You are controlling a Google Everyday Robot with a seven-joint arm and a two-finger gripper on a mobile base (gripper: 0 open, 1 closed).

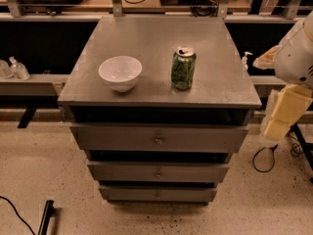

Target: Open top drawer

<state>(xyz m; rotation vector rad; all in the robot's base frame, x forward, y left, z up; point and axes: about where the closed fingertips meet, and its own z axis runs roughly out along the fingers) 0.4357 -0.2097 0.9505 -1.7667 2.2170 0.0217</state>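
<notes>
One end effector [279, 117] above and right of top drawer [122, 138]

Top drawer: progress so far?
Done: nothing visible; the top drawer looks shut, its knob untouched. In hand: the gripper hangs to the right of the cabinet, clear of the drawer front. Left: reach the knob, grasp it, pull the drawer out.

Speckled pale floor [44, 175], dark bench [41, 85] behind.
</notes>
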